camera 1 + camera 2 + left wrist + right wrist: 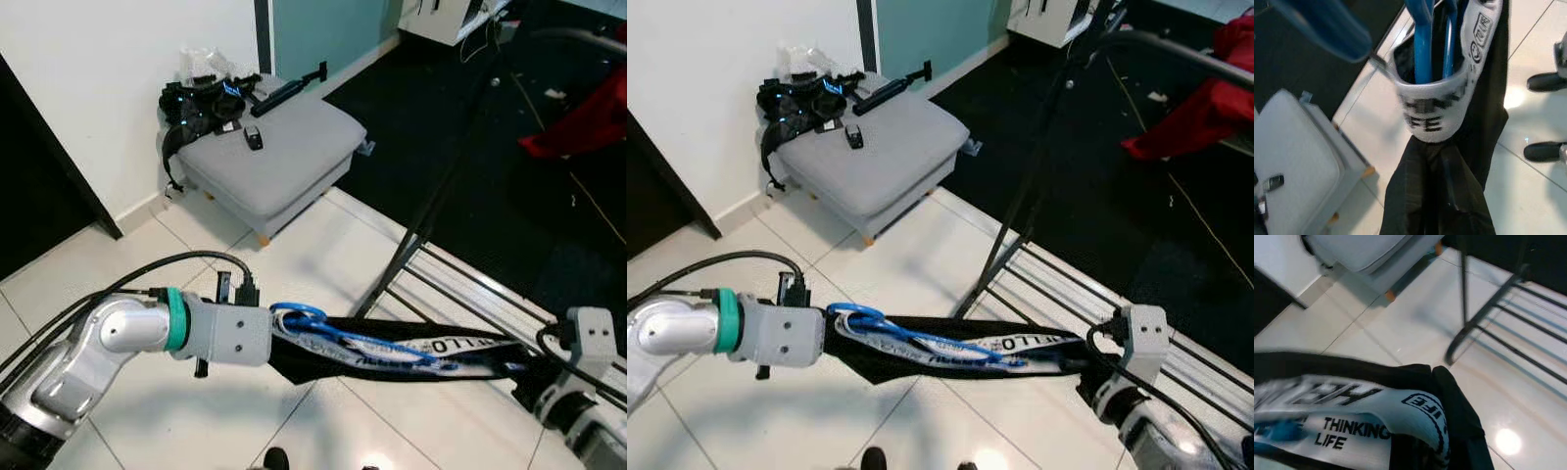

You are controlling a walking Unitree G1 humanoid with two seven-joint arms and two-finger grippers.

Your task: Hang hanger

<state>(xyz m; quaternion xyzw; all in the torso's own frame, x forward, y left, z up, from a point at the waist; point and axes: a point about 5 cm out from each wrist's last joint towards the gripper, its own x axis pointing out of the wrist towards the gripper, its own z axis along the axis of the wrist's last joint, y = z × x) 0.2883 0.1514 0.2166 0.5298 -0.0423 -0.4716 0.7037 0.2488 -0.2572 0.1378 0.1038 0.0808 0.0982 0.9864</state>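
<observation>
A black garment (392, 364) with a white printed waistband (1019, 345) stretches in the air between my two arms. A blue hanger (299, 318) is threaded through the waistband, its loop right beside my left wrist. My left gripper (289, 351) pinches the waistband at the left end; the fingers themselves are in view. My right gripper (1083, 377) holds the other end, a black finger showing outside the cloth. In the left wrist view the blue hanger (1422, 44) runs into the waistband (1435, 112). The black clothes rack (446, 186) stands just beyond the garment.
The rack's floor bars (480, 289) lie on white tiles to the right front. A grey ottoman (284, 157) with black gear on it sits by the wall at the back left. A red cloth (578, 127) lies on the dark carpet. My feet (1545, 81) are below.
</observation>
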